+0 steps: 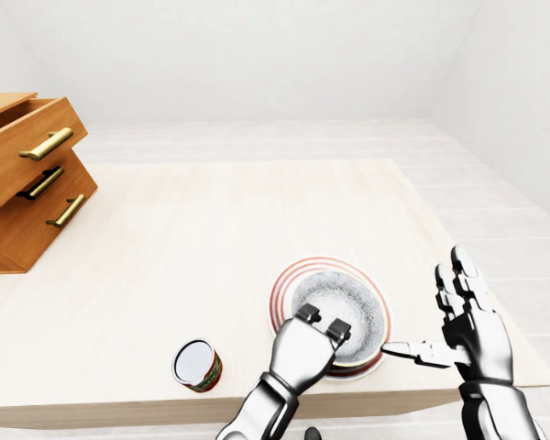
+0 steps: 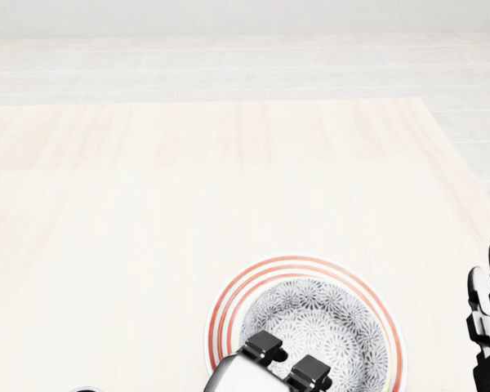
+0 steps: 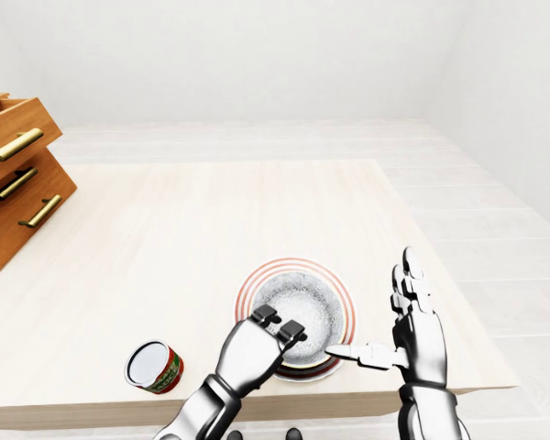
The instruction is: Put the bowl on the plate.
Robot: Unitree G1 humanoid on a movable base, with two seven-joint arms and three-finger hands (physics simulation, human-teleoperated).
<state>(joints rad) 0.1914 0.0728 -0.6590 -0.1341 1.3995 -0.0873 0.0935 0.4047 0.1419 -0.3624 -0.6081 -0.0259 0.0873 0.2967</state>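
We are seeing the bowl [image 2: 314, 331] sitting on the plate [image 2: 229, 314], our left robot hand [image 1: 323, 327] gripping its rim, our right robot hand [image 1: 466, 316] open beside it, release seemingly remaining.

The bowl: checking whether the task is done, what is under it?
The bowl sits on the red-ringed plate, whose rim shows around it. The plate's centre is covered. Left hand fingers reach over the bowl's near rim.
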